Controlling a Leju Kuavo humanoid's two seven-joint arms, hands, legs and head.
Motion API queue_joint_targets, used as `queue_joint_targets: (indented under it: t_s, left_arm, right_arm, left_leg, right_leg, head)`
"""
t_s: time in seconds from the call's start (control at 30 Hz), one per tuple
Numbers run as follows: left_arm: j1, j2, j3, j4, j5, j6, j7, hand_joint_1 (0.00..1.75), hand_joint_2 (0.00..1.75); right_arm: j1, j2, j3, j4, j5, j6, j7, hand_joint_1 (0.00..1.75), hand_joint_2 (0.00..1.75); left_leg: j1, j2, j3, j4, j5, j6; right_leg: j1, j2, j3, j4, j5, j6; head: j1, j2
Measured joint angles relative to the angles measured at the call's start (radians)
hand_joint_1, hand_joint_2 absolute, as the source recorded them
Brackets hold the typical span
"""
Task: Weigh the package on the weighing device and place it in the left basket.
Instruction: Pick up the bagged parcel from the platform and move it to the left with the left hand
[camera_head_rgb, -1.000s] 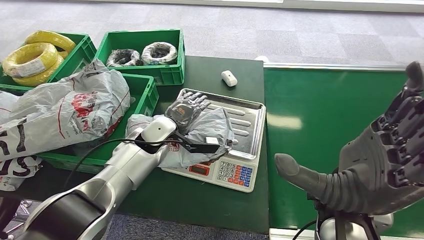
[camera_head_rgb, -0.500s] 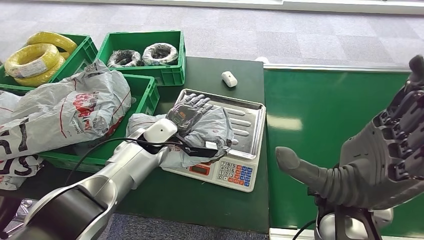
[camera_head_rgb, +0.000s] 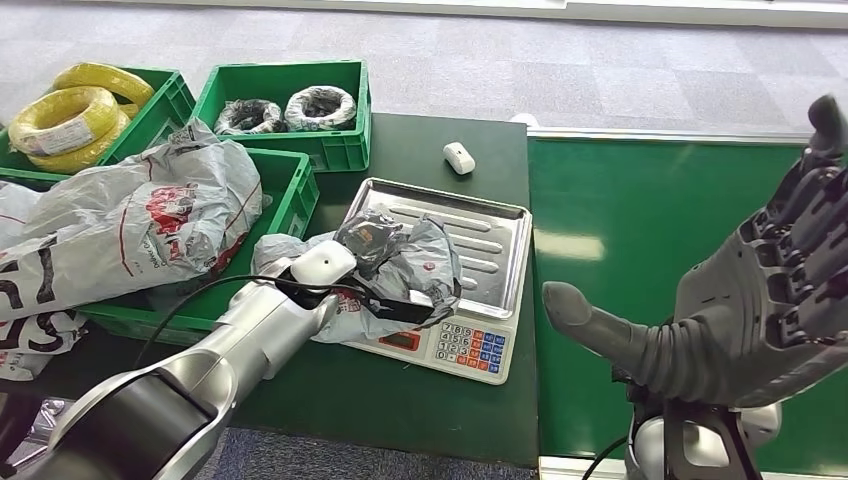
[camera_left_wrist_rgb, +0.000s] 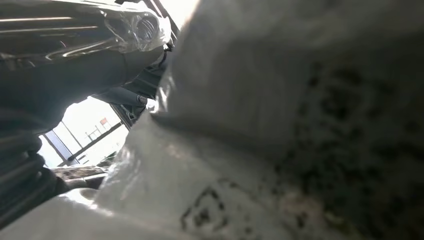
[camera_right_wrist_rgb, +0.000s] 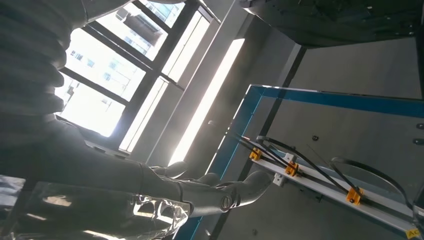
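The grey package (camera_head_rgb: 400, 275) lies on the scale (camera_head_rgb: 470, 240), bunched around the left hand (camera_head_rgb: 368, 238), whose fingers grip it. The right hand (camera_head_rgb: 770, 300) is raised, fingers spread, holding nothing.

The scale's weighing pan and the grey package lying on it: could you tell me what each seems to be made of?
Weighing pan: probably stainless steel, with a bright silvery sheen, pressed ribs and a raised rim.

Grey package: apparently a thin plastic mailer bag, glossy and heavily wrinkled, with light glinting along its folds; the left hand grips it where it bunches. Its contents cannot be seen.
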Motion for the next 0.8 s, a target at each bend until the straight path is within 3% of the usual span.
queue_joint_targets:
  t_s: [0.67, 0.8]
  left_arm:
    - [0.0, -0.001, -0.003, 0.01, 0.006, 0.018, 0.0, 1.7, 1.75]
    - [-0.004, 0.001, -0.002, 0.009, 0.025, 0.095, 0.031, 1.71, 1.75]
  right_arm:
    - [-0.004, 0.001, 0.0, 0.009, -0.006, -0.021, 0.0, 0.0, 1.75]
    - [-0.003, 0.001, 0.0, 0.01, -0.006, -0.026, 0.0, 0.0, 1.75]
  left_leg:
    - [0.0, 0.0, 0.0, 0.0, 0.0, 0.0]
    - [0.0, 0.0, 0.0, 0.0, 0.0, 0.0]
  right_leg:
    - [0.0, 0.0, -0.001, 0.0, 0.0, 0.0]
    - [0.0, 0.0, -0.001, 0.0, 0.0, 0.0]
  head:
    - [0.0, 0.0]
    - [0.0, 0.0]
